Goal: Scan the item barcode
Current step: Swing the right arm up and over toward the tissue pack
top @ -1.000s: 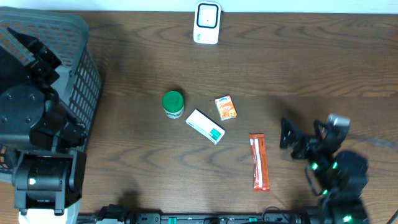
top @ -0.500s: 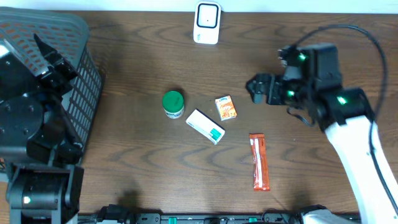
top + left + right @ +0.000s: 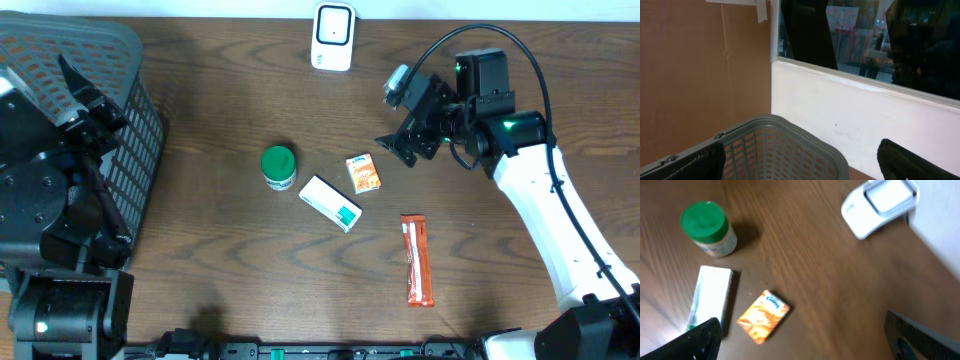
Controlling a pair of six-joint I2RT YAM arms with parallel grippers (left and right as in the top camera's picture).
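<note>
Several items lie mid-table: a green-lidded jar [image 3: 279,166] [image 3: 707,228], a white and green box [image 3: 330,203] [image 3: 710,297], a small orange box [image 3: 363,172] [image 3: 763,316] and a red bar wrapper [image 3: 417,259]. The white barcode scanner [image 3: 332,36] [image 3: 880,206] stands at the far edge. My right gripper [image 3: 404,122] [image 3: 807,340] hovers open above the table just right of the orange box, holding nothing. My left gripper [image 3: 85,100] [image 3: 802,165] is raised over the grey basket [image 3: 135,110] [image 3: 790,145], open and empty.
The basket takes up the far left corner of the table. A white wall and a dark window are in the left wrist view. The right arm [image 3: 540,210] stretches along the right side of the table.
The right arm swung up from the near right edge to the far middle, its gripper now beside the orange box. The left arm shifted slightly over the basket. Both grippers stayed open.
</note>
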